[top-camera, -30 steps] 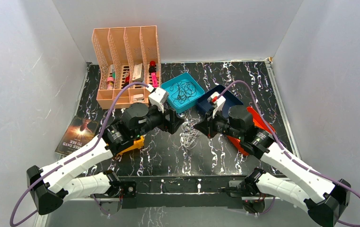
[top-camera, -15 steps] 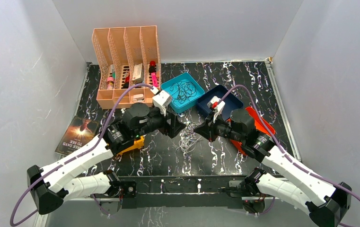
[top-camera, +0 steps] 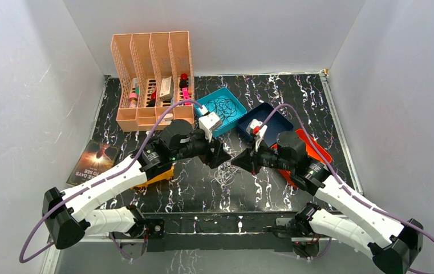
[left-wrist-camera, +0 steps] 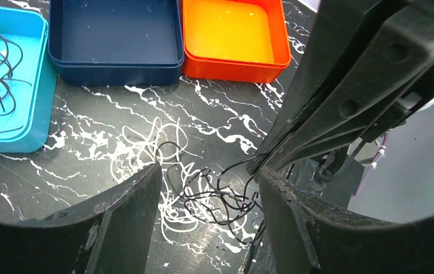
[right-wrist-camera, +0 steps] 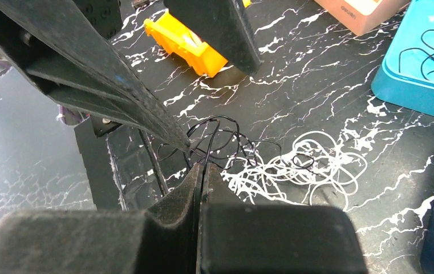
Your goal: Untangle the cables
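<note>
Left arm has swung inward, so from above the left tool [top-camera: 221, 155] and right tool [top-camera: 236, 161] nearly meet over the cables [top-camera: 226, 171] on the counter [top-camera: 303, 91]; left wrist: jaws apart astride the tangle, likely limp and light; right wrist: jaws clamped on one black strand, probably best pulled singly.

The left arm [top-camera: 106, 182] and right arm [top-camera: 348, 198] have white shell links, black joints and black end caps. A purple cable [top-camera: 283, 105] runs along each to a white wrist camera [top-camera: 209, 121]. The left gripper [left-wrist-camera: 207, 171] and right gripper [right-wrist-camera: 198, 171] are matte black, with flat-sided jaws.
</note>
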`<control>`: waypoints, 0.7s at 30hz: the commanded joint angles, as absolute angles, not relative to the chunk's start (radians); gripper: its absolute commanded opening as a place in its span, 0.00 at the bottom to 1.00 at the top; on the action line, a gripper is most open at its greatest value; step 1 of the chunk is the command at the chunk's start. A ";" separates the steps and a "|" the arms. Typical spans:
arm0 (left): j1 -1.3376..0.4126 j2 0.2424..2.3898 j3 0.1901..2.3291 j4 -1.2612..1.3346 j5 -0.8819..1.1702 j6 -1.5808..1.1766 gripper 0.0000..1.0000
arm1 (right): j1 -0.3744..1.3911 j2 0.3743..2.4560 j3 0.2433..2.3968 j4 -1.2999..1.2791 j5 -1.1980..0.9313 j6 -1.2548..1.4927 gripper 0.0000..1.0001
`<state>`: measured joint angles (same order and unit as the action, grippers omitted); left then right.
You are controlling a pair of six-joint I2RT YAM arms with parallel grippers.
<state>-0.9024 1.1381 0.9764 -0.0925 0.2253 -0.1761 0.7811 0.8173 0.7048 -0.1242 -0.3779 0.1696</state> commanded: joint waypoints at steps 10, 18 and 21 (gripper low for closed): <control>-0.904 1.134 1.042 -0.138 0.334 -0.092 0.55 | 0.785 0.835 0.732 -0.092 -0.470 0.140 0.00; -0.904 1.171 1.053 -0.143 0.373 -0.087 0.47 | 0.785 0.835 0.738 -0.095 -0.484 0.139 0.00; -0.904 1.188 1.057 -0.140 0.385 -0.088 0.39 | 0.785 0.836 0.739 -0.097 -0.486 0.140 0.00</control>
<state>-0.9024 1.1797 1.0111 -0.1375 0.3397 -0.0967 0.7811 0.8425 0.7052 -0.1246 -0.4599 0.1528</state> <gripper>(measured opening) 0.436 0.054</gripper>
